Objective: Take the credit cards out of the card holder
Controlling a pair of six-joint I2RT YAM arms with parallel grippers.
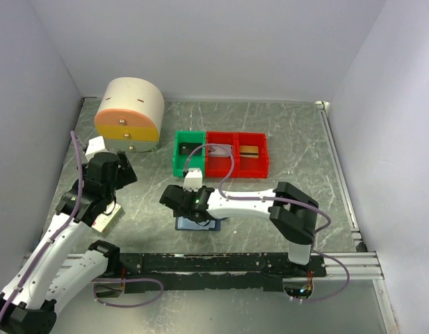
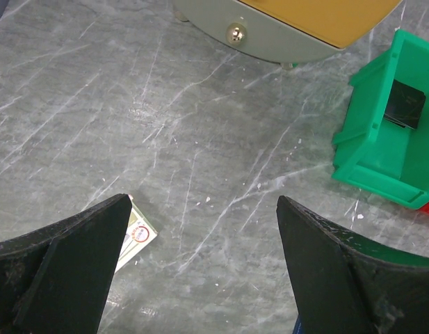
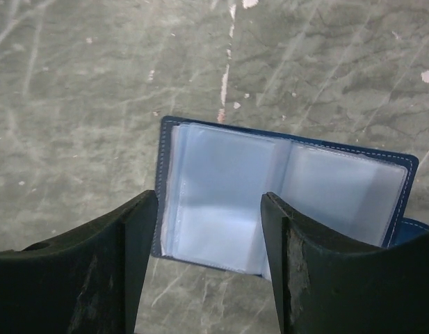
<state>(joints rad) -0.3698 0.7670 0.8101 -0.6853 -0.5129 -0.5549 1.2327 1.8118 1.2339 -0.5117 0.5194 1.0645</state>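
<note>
Hovering low in the wrist view, the right gripper (image 3: 208, 202) stands released, matte black jaws straddling the card holder (image 3: 284, 174). It lies spread flat at frame centre on the veined grey table (image 3: 75, 83), navy rim stitched, glossy pale sleeves up. The left gripper (image 2: 204, 202) gapes wide, grasping nothing.

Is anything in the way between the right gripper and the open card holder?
Nothing visible is. The right gripper hangs directly above the card holder, jaws apart, and the holder lies open and uncovered on the table.
</note>
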